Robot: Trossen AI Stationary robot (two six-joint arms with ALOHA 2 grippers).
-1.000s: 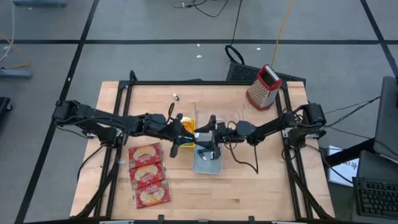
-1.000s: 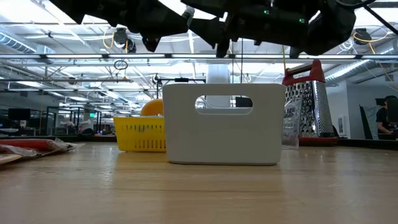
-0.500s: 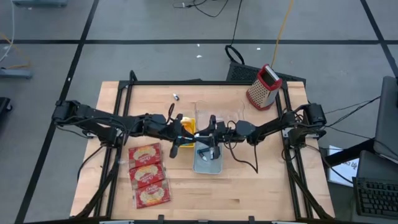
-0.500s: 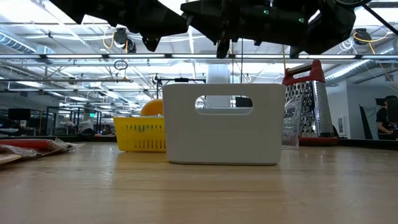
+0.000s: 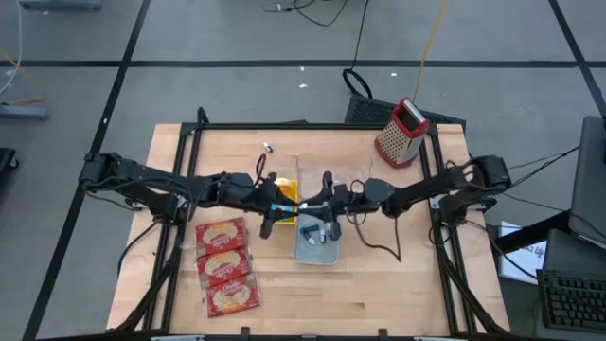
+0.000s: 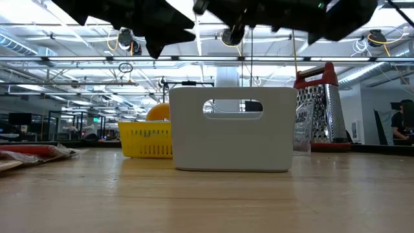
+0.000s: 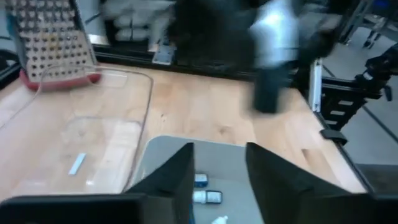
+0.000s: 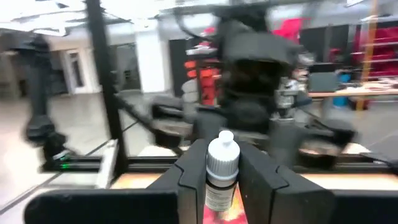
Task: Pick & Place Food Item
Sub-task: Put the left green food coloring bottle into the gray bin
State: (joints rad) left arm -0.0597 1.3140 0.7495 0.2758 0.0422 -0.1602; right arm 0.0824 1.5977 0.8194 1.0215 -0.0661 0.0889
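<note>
i'm holding a small bottle [image 8: 220, 168] clamped in the right gripper [image 8: 221, 177] over the grey bin [image 5: 315, 248]. left gripper [image 7: 217, 177] is hovering nearby, jaws apart. next i'd be lowering it in before letting go.

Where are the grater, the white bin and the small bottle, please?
grater [image 5: 401, 133]: high view, on its metal face.
white bin [image 6: 233, 142]: low view, front wall below the handle slot.
bottle [image 8: 221, 163]: right wrist view, on its white cap.

So the right gripper [image 8: 222, 180] went from wide open to clamped on a small white-capped bottle [image 8: 220, 169]. It's also risen and pulled back a bit over the grey bin [image 5: 316, 248]. The left gripper [image 7: 217, 177] looks like it loosened, though that view's blurry.
</note>
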